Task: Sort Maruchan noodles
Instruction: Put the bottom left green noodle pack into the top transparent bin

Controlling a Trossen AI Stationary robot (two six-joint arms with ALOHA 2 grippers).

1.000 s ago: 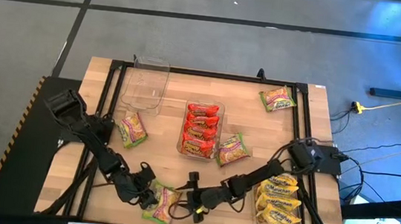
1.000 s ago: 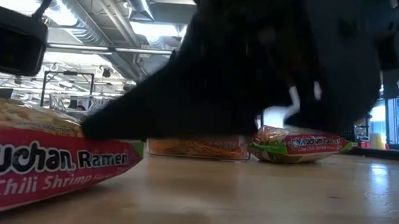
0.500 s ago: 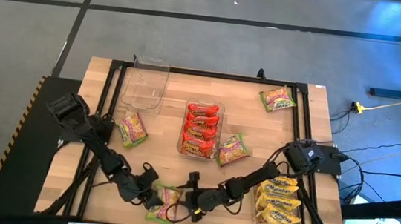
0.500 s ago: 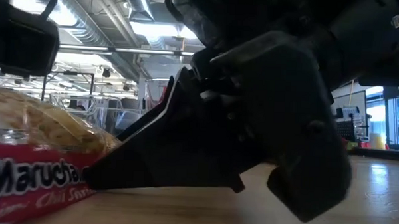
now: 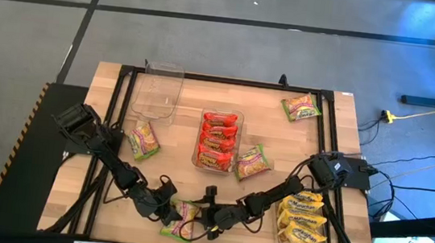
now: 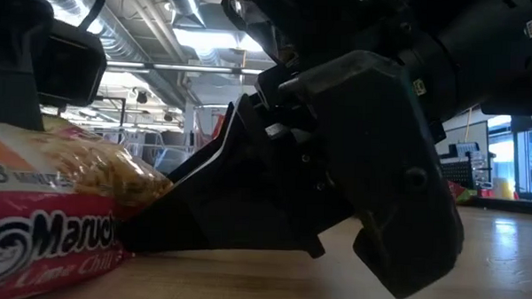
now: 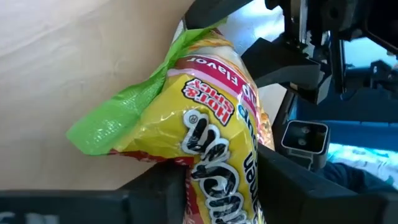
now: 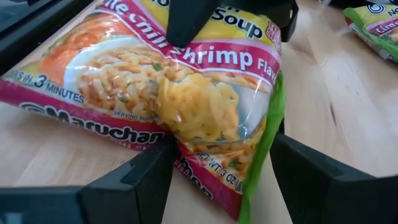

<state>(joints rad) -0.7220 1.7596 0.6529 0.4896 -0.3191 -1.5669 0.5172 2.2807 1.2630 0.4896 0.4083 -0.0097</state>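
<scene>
Two grippers now on one green packet (image 5: 180,220) at front edge: left gripper (image 5: 166,214) pinching it, has carried it rightward; right gripper (image 5: 209,220) spread around its end. I read handover.

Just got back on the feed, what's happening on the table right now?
Both arms meet at the near edge of the table over one green-edged Lime Chili Shrimp packet. The left gripper is shut on it, and the right gripper has its open fingers on either side of the same packet. The middle tray holds red packets, the right tray holds yellow ones, and the clear tray at the far left holds nothing. Three more green packets lie loose on the table.
</scene>
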